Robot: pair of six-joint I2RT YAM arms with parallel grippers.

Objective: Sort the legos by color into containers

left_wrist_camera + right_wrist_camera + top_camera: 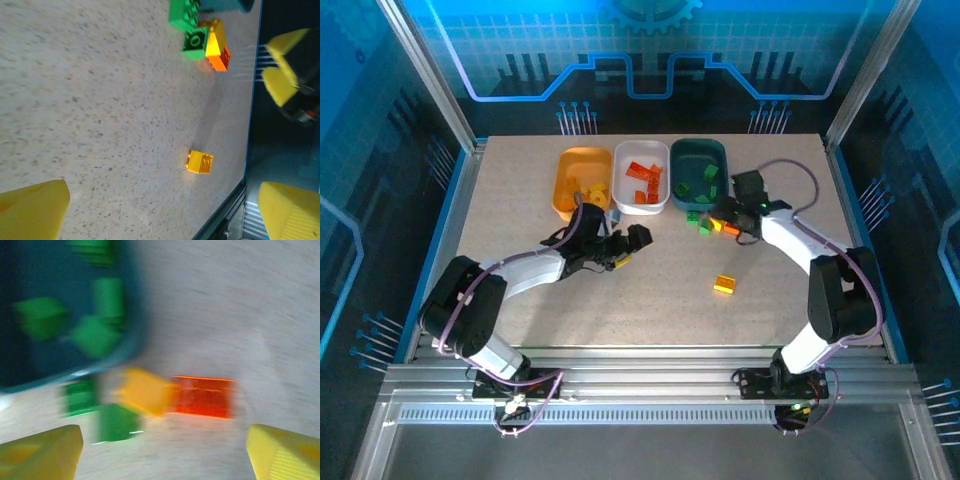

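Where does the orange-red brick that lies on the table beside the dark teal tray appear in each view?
Top external: the orange-red brick is right of centre, at the right end of the small cluster below the teal tray.
Left wrist: near the top, right of centre, under the tray's corner.
Right wrist: lower middle, right of a yellow brick.
Shared landmark: the teal tray.

The surface (520, 235) is beige with fine dark speckles. There's an orange-yellow tray (570, 165), a white tray (623, 165) and a dark teal tray (695, 155); yellow bricks (595, 190), orange-red bricks (642, 178), green bricks (708, 178) about.
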